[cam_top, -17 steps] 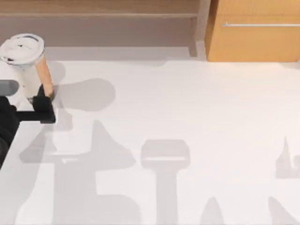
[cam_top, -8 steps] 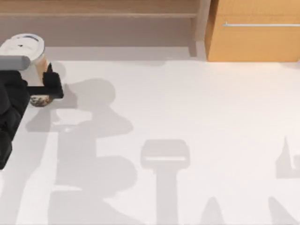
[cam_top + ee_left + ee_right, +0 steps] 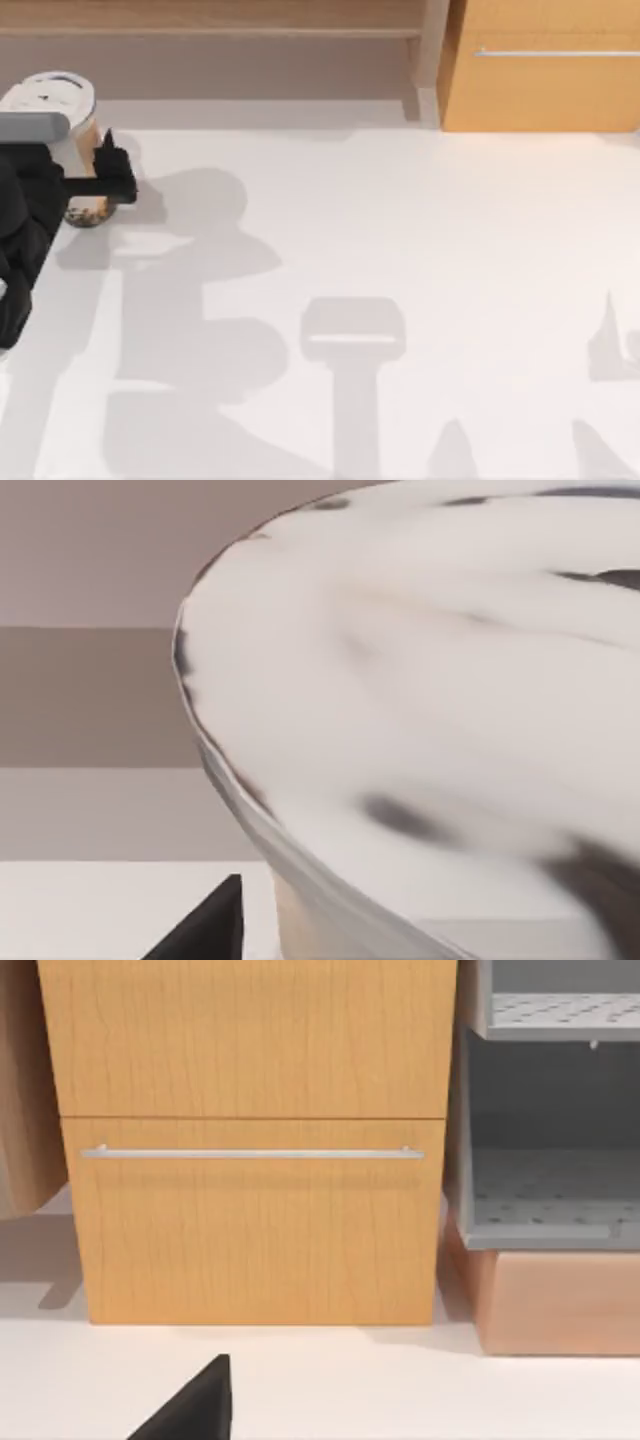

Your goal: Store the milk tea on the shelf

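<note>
Top view: my left gripper (image 3: 92, 170) sits at the frame's upper left, fingers still open around the milk tea (image 3: 62, 105), just in front of the shelf (image 3: 250, 60). The cup stands upright, lid up, long axis vertical. A grip this low could let the tall cup tip as I lift it.

The left AgileX arm, black with a grey cylindrical wrist section, entered the top view from the 9 o'clock edge and reached toward 12 o'clock at the far-left side of the table. The black two-finger left gripper (image 3: 88, 172) sat at its end, one dark finger (image 3: 108, 160) visible at the 3 o'clock side of the grasp. In the left wrist view a black fingertip (image 3: 205, 930) showed. In the right wrist view, a black fingertip (image 3: 190, 1407) of the right gripper showed.
</note>
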Controlling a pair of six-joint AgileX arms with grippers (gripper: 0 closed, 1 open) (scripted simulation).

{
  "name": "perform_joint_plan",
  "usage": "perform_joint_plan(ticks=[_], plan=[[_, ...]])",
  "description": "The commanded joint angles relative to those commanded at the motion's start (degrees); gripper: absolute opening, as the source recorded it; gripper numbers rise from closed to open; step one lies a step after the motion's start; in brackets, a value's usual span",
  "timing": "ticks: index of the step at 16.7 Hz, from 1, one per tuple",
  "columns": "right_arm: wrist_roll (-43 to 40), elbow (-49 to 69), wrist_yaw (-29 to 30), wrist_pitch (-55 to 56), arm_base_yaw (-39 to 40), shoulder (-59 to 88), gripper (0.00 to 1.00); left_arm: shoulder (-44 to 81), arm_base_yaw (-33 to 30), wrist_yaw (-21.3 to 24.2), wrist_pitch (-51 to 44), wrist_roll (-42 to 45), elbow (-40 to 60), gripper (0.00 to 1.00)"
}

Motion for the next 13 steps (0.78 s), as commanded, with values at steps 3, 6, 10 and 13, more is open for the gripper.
perform_joint_plan(ticks=[3, 6, 10, 13], plan=[[0.0, 0.0, 0.0, 0.0, 0.0, 0.0, 1.0, 0.0, 0.0, 0.0, 0.0, 0.0, 0.0, 0.62], [0.0, 0.0, 0.0, 0.0, 0.0, 0.0, 1.0, 0.0, 0.0, 0.0, 0.0, 0.0, 0.0, 0.4], [0.0, 0.0, 0.0, 0.0, 0.0, 0.0, 1.0, 0.0, 0.0, 0.0, 0.0, 0.0, 0.0, 0.1], [0.0, 0.0, 0.0, 0.0, 0.0, 0.0, 1.0, 0.0, 0.0, 0.0, 0.0, 0.0, 0.0, 0.0]])
